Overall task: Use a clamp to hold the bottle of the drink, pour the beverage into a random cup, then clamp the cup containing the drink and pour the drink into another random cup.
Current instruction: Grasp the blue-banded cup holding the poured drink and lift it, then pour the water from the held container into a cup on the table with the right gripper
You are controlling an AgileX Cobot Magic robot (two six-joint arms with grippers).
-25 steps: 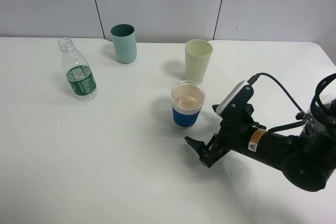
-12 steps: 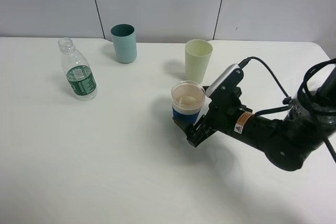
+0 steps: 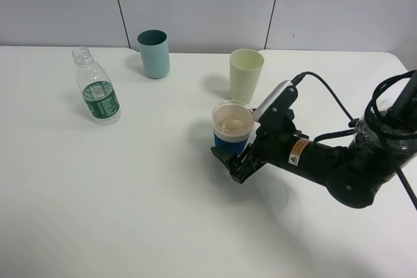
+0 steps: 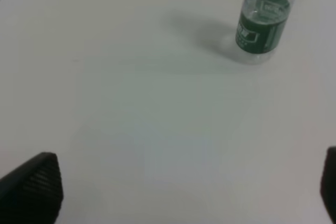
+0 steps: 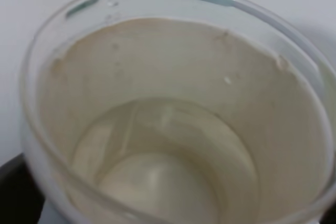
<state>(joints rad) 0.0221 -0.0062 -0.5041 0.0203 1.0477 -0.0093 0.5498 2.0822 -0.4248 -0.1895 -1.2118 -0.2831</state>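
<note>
R gripper (image 3: 233,157) wide open round blue-sleeved cup (image 3: 232,125)

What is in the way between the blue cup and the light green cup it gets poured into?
Nothing visible. The light green cup stands a little behind the blue cup, and only bare white table lies between them.

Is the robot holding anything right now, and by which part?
Nothing is held yet. The right gripper stands open around the lower, blue part of the cup, not closed on it. The left gripper is open and empty.
</note>
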